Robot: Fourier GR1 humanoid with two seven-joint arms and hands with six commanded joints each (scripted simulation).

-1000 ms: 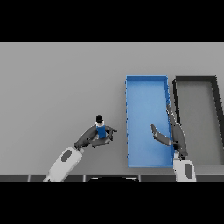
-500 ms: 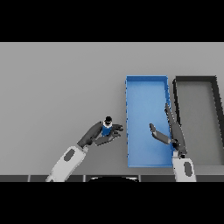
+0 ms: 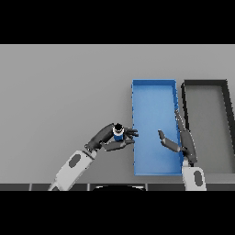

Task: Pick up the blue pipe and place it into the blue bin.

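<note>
The blue pipe [image 3: 118, 132] is a short blue piece with a dark top, held upright in my left hand [image 3: 110, 139], whose fingers and thumb curl round it. Hand and pipe sit just left of the blue bin [image 3: 154, 86], with the fingertips reaching its left wall. The bin is a long blue tray right of centre. My right hand [image 3: 183, 140] hovers over the bin's right side with straight fingers and nothing in it.
A dark grey bin [image 3: 205, 84] stands directly right of the blue one, their long walls nearly touching. The grey table [image 3: 64, 92] stretches to the left and far side.
My left hand has carried the pipe rightward, from well left of the blue bin to its left wall. The right hand has stayed in nearly the same place over the bin.
</note>
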